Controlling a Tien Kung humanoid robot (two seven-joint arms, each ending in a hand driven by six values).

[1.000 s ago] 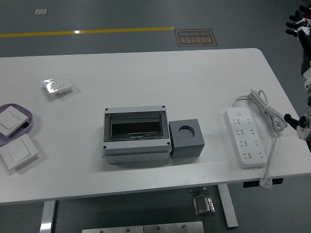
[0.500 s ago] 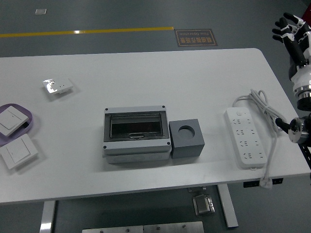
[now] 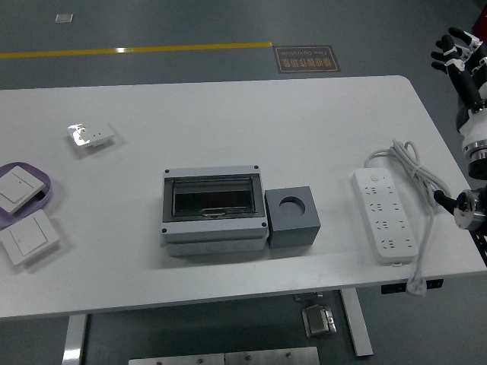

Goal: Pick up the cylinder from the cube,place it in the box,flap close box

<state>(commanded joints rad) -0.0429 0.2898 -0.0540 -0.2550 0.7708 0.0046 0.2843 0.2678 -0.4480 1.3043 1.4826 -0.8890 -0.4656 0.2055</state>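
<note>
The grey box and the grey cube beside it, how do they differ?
The box is light grey, while the cube is dark grey. The box is wider and has a dark see-through flap that looks closed; the cube has a round, seemingly empty hole in its top. Both sit upright side by side on the white table, very close or touching.

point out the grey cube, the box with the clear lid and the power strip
dark grey cube (image 3: 291,228), head view, front face below its round hole
grey box with clear lid (image 3: 213,196), head view, middle of the lid
white power strip (image 3: 384,217), head view, middle of its top
</note>
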